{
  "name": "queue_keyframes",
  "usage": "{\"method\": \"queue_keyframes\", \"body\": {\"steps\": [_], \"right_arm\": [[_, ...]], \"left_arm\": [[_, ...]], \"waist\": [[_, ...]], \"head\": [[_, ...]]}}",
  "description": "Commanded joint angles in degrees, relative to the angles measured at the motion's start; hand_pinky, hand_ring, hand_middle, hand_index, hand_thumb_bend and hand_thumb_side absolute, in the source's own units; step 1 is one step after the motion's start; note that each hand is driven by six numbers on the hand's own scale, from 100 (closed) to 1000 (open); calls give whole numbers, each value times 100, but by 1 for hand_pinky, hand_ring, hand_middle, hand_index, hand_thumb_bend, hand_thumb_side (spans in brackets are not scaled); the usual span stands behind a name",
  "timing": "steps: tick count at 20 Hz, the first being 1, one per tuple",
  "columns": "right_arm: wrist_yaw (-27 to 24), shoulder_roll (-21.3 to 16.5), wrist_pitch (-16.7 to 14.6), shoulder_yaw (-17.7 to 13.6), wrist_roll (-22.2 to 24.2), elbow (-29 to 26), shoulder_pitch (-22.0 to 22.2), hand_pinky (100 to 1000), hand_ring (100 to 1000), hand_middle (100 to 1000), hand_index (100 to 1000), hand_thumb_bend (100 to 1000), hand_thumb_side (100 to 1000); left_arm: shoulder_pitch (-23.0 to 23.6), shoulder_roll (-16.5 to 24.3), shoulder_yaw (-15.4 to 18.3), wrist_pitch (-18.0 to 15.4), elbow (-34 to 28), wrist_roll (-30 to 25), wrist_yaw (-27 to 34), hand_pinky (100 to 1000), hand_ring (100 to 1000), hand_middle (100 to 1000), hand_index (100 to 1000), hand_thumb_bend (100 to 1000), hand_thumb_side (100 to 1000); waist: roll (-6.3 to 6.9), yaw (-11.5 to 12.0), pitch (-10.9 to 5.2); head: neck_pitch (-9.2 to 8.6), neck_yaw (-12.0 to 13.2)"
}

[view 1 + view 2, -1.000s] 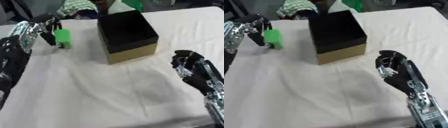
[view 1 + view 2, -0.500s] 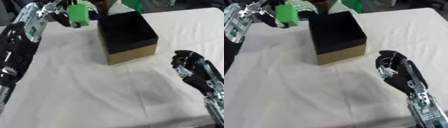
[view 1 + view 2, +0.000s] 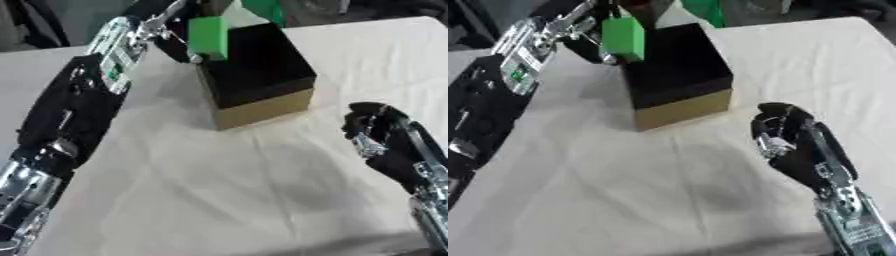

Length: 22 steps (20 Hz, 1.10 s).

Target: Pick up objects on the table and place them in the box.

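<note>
— Where is the green rectangular block (image 3: 208, 37) now?

— Above the left edge of the open black box with tan cardboard sides (image 3: 260, 75), held up off the white-covered bench (image 3: 219, 185). The left robot hand (image 3: 171, 31) has its fingers curled round the block.

— And the other one?

— The right robot hand (image 3: 785, 142) is to the right of the box and nearer the camera, fingers curled, holding nothing.
</note>
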Motion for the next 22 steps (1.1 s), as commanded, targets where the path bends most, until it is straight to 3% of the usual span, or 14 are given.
{"method": "queue_keyframes", "body": {"steps": [1,3,5,9,11,17,19,22], "right_arm": [[-37,-32,-10,5,30,-52,-76,607,627,622,764,195,352],[-41,-27,-10,10,38,-50,-83,607,627,622,764,195,351],[-41,-23,-11,13,46,-46,-83,607,627,622,764,195,352],[-42,-18,-14,10,47,-40,-84,608,627,622,764,194,352],[-41,-15,-16,3,44,-38,-82,608,627,622,764,193,351],[-38,-14,-19,-28,21,-35,-69,608,626,621,764,192,352],[-34,-19,-21,-48,4,-36,-60,608,626,621,763,190,353],[-23,-34,-23,-88,-35,-36,-37,608,626,621,764,191,352]], "left_arm": [[-72,-111,-59,-88,36,35,-194,619,492,357,559,642,100],[-43,-173,-85,-130,76,55,-246,626,512,400,591,655,129],[-19,-216,-109,-175,108,58,-253,635,535,457,643,714,219],[10,-257,-150,-285,125,8,-197,652,588,546,731,950,409],[22,-240,-172,-340,85,-23,-136,662,610,586,752,1000,459],[88,-114,-161,-360,-197,-75,258,672,653,659,775,1000,473],[125,-18,-125,-270,-403,-24,674,655,632,631,765,1000,485],[278,265,-90,-59,-1011,113,1767,638,616,605,749,901,502]], "waist": [[-31,-18,-97],[-27,-21,-97],[-22,-19,-98],[-11,-15,-103],[-7,-12,-105],[-16,42,-107],[-22,82,-105],[-24,174,-104]], "head": [[-86,10],[-96,7],[-101,3],[-118,-13],[-124,-20],[-138,-62],[-138,-77],[-130,-123]]}}
